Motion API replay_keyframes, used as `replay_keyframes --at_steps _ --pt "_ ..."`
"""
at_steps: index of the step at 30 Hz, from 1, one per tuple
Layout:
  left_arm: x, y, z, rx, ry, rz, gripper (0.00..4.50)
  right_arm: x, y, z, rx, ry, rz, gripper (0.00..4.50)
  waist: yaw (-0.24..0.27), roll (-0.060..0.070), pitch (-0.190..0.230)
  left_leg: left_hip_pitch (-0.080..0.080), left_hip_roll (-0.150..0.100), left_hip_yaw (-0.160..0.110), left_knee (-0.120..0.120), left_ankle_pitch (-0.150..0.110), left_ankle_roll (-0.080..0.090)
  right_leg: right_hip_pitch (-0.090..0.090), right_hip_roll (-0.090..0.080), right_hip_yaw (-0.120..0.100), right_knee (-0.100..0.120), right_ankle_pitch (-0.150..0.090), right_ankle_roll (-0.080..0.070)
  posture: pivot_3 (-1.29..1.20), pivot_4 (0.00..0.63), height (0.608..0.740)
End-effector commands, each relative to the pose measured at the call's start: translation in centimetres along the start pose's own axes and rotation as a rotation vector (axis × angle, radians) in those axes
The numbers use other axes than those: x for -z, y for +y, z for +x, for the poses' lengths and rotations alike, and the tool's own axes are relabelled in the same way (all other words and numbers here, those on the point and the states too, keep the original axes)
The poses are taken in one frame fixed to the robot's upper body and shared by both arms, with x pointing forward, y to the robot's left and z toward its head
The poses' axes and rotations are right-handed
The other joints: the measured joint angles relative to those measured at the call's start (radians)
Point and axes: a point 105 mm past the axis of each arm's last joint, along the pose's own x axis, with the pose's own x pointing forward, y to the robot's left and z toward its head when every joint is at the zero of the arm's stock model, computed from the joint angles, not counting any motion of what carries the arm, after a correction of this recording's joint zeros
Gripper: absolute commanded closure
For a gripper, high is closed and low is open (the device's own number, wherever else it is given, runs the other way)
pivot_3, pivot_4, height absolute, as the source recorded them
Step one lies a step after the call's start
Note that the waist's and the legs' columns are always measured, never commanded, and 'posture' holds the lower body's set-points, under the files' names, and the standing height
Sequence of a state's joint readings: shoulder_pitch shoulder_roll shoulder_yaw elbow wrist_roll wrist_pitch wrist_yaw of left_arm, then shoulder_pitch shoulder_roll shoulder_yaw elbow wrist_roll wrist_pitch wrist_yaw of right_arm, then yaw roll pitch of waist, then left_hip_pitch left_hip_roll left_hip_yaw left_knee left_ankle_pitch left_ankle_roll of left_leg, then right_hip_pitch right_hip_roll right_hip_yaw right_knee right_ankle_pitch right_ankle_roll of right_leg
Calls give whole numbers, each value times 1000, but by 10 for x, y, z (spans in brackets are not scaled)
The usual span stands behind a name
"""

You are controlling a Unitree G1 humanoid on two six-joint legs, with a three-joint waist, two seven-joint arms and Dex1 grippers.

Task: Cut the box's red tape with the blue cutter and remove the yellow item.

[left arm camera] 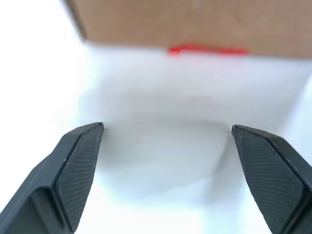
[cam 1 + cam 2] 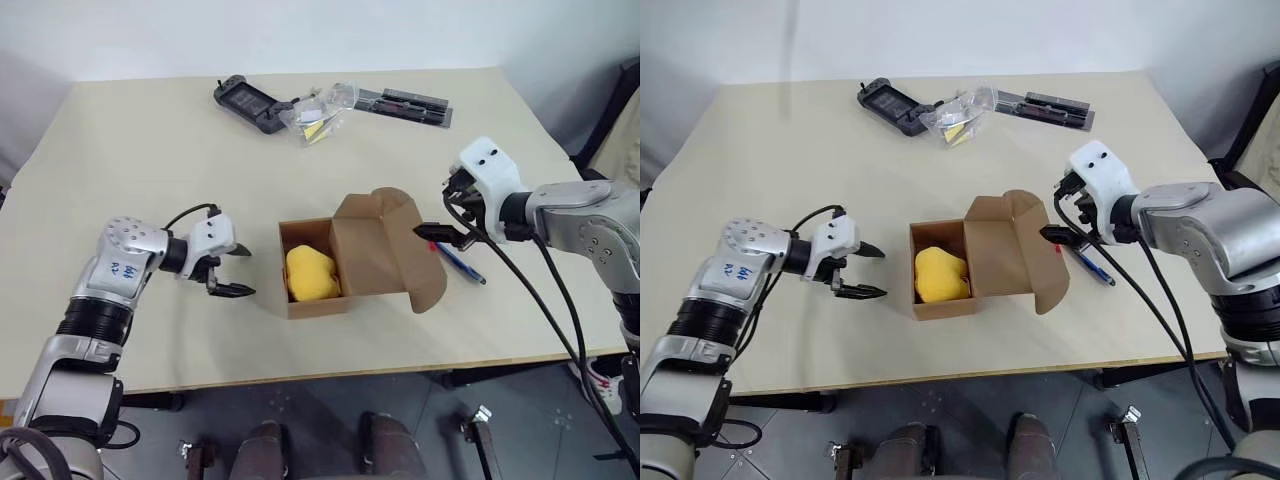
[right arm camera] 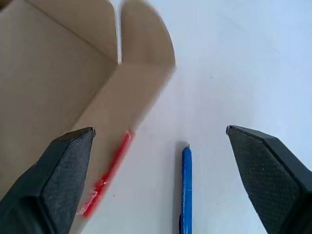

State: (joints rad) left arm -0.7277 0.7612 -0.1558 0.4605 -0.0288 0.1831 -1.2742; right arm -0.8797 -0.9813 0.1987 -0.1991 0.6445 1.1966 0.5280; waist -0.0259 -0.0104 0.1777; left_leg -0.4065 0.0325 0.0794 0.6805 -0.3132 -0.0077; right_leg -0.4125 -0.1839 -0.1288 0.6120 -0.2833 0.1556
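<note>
the box point(image 2: 345, 262) sits mid-table, lid flipped up, yellow item point(image 2: 311, 274) still inside. blue cutter point(image 2: 462, 262) lies just right of it. left gripper point(image 2: 234, 270) and right gripper point(image 2: 437, 232) both spread wide, holding nothing. no readable writing on anything but the left arm.

Table point(image 2: 130, 150) bears box point(image 2: 360, 262) (open), blue cutter point(image 2: 462, 263), black tools point(image 2: 250, 100).

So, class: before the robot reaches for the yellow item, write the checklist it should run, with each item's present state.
1. Box lid open: ok.
2. Yellow item exposed inside the box: ok.
3. Left end effector open and empty: ok.
4. Right end effector open and empty: ok.
5. Blue cutter set down on the table, beside the box: ok.
6. Red tape fully parted: cannot tell.
</note>
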Motion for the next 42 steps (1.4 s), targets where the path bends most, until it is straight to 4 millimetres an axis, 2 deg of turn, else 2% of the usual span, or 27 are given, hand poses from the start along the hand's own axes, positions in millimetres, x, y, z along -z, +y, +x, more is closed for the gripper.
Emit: replay_keyframes --at_steps 1,3,6,9,11,13,15,17,20,24,28,30,34,36,42 --pt "-16 10 -25 -67 -76 -3 27 -23 -3 -29 -23 -129 -87 0 1 0 0 0 0 0 0 0 0 0 0 0 0 0 0 0 150 740" --pt "-34 11 -26 -64 -139 4 27 -22 1 -36 -67 -154 -133 0 9 0 0 0 0 0 0 0 0 0 0 0 0 0 0 0 150 740" --pt "-73 3 -17 8 -247 35 27 -25 13 -48 -147 -261 -246 0 34 -2 1 0 0 0 1 0 0 1 0 0 -1 0 1 0 150 740" --pt "-95 -2 -9 47 -290 76 27 -19 25 -55 -223 -306 -312 0 44 -2 2 -1 -1 1 3 0 0 2 0 0 -2 1 1 0 150 740" --pt "-118 -10 8 118 -318 136 27 -10 42 -63 -326 -349 -342 0 51 -2 2 0 -1 1 3 0 0 2 0 1 -1 1 1 0 150 740" --pt "-131 -16 21 179 -335 163 27 -5 48 -66 -356 -367 -356 0 57 -2 2 0 -1 0 3 0 0 3 0 -1 -1 1 1 0 150 740" --pt "-132 -24 39 242 -299 205 27 -2 42 -63 -302 -358 -354 0 53 -2 2 0 -1 1 4 0 0 4 0 0 -3 1 1 0 150 740" --pt "-123 -28 60 283 -222 242 27 -2 41 -63 -271 -365 -350 0 51 -2 2 0 -1 1 4 0 0 4 0 0 -3 1 1 0 150 740" --pt "-109 -32 74 335 -133 284 27 0 45 -65 -255 -368 -341 0 44 -2 2 1 -1 1 3 0 0 3 0 0 -2 0 1 0 150 740" --pt "-91 -28 82 360 -5 332 1249 5 44 -70 -214 -356 -334 0 51 -2 2 1 -1 2 3 0 0 2 0 0 -3 0 1 0 150 740" --pt "-88 -22 84 346 19 350 2445 8 43 -73 -186 -352 -326 0 52 -3 2 1 -1 1 4 0 0 4 0 0 -3 0 1 0 150 740" --pt "-104 -18 84 327 -52 338 3010 11 45 -74 -182 -358 -321 0 51 -3 2 1 -1 1 4 0 0 4 0 0 -3 0 1 0 150 740" --pt "-135 -26 71 398 -245 253 4110 13 47 -76 -190 -369 -319 0 49 -3 2 1 -1 2 4 0 0 4 0 1 -2 0 1 0 150 740" --pt "-144 -26 63 406 -310 220 4446 12 47 -78 -203 -379 -327 0 50 -3 2 1 -1 1 4 0 0 3 0 1 -2 0 1 0 150 740" --pt "-156 -25 50 380 -437 145 4475 11 46 -79 -218 -383 -338 0 52 -3 2 1 -1 1 4 0 0 3 0 0 -2 0 1 0 150 740"
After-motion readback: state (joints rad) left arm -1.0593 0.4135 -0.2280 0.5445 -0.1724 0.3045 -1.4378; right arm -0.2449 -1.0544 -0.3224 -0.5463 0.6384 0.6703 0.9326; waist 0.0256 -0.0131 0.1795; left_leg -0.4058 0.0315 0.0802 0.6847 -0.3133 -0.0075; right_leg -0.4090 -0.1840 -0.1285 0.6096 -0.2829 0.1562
